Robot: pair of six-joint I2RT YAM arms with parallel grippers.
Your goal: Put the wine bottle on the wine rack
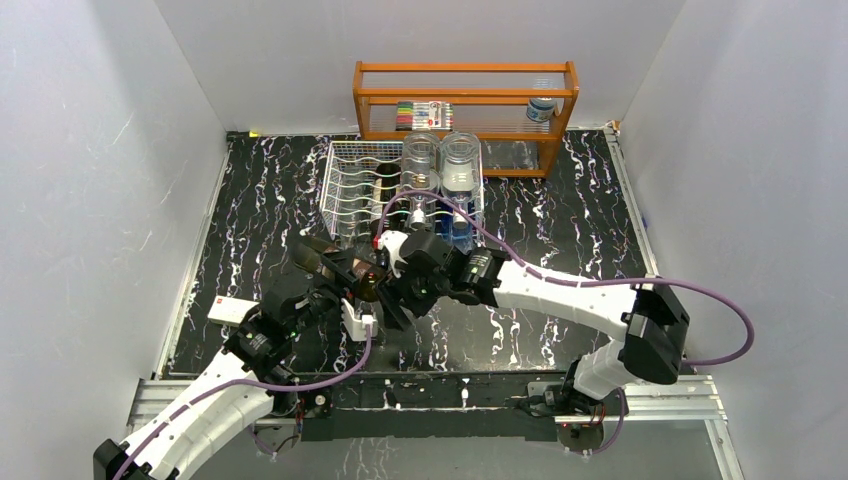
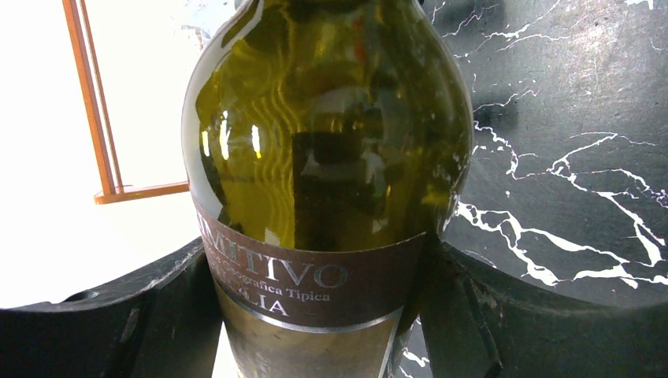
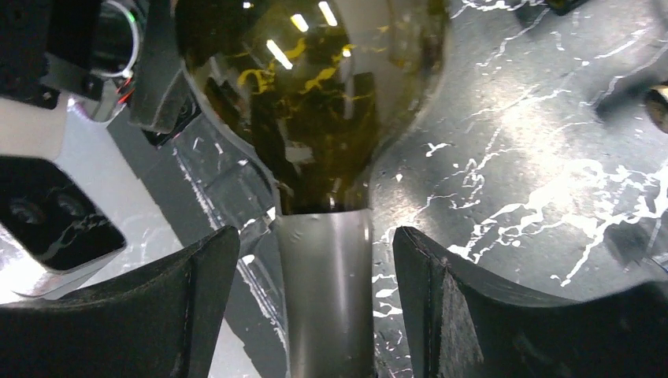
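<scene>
The bottle [image 2: 331,142] sits over the middle of the tabletop [image 1: 560,230], just at 6 o'clock of the rack [image 1: 345,190] and apart from it, with its neck toward 3 o'clock. The left fingers [image 2: 157,315] press both sides of its body at the brown label, holding it. The right fingers [image 3: 197,307] stand wide around the neck, with a gap showing on each side. The rack's 9 o'clock cradles look free. A dark bottle lies near its middle, and two clear jars [image 1: 460,160] fill its 3 o'clock side. The orange shelf [image 1: 465,95] stands right behind the rack at 12 o'clock, against the back wall. A white box [image 1: 232,310] lies at the tabletop's 9 o'clock edge beside the left arm. Bare marble spreads toward 3 o'clock.
</scene>
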